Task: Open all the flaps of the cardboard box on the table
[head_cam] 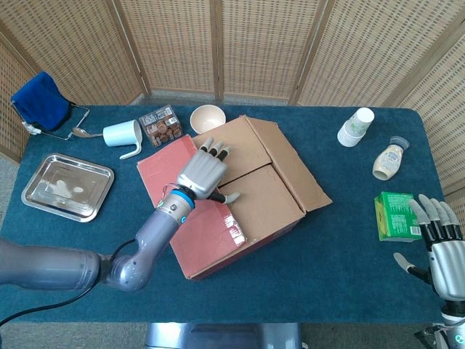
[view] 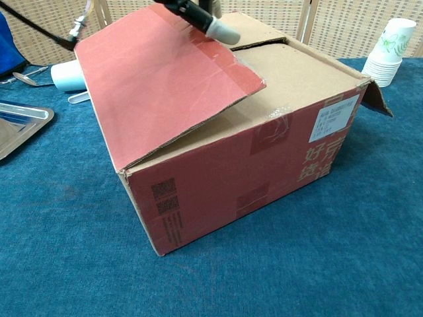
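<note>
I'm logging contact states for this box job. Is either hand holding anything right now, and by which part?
Neither grips anything. The left hand lies over the cardboard box by its raised red flap; the right hand is open.

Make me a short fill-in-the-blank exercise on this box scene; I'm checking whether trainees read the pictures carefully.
1. The left hand reaches over the top of the cardboard box, beside its raised ____ flap.
2. The right hand is at the table's near right corner and holds ____.
3. The steel tray sits on the ____ side of the table in the head view.
4. The green carton lies nearest the ____ hand.

Missing words: red; nothing; left; right
</note>
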